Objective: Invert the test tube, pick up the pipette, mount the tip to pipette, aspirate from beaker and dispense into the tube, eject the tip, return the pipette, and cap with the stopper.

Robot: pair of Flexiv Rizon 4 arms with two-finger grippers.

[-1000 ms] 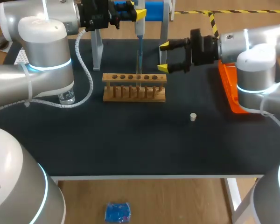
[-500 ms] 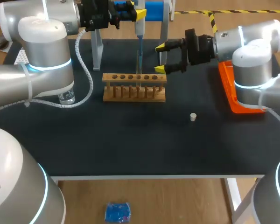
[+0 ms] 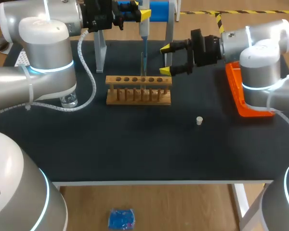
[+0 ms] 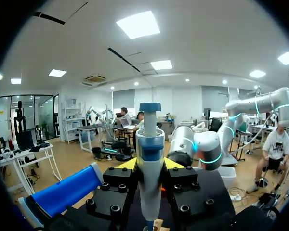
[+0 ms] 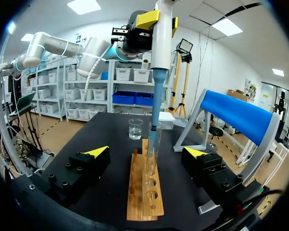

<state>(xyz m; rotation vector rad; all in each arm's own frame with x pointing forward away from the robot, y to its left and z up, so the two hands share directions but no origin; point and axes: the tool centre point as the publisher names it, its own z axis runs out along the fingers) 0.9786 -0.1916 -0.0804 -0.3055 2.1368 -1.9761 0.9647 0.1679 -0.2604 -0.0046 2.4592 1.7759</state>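
My left gripper (image 3: pixel 138 11) is shut on the white pipette (image 3: pixel 144 30), held upright high over the back of the table. In the left wrist view the pipette (image 4: pixel 150 163) stands between the yellow fingertips of that gripper (image 4: pixel 149 164). Its blue tip reaches down into a clear test tube (image 5: pixel 152 147) standing in the wooden rack (image 3: pixel 138 89). My right gripper (image 3: pixel 166 59) hangs open just right of the pipette, above the rack's right end, with nothing between its fingers (image 5: pixel 97 152). A small white stopper (image 3: pixel 199 121) lies on the mat, right of the rack.
A glass beaker (image 3: pixel 69 100) stands at the left under my left arm, also seen as the beaker (image 5: pixel 135 129) beyond the rack (image 5: pixel 145 187). The pipette stand with a blue roll (image 3: pixel 159 9) rises at the back. An orange tray (image 3: pixel 240 91) sits at the right.
My right gripper has shifted a little left, toward the pipette and the rack, staying open. The left arm and the pipette have kept still.
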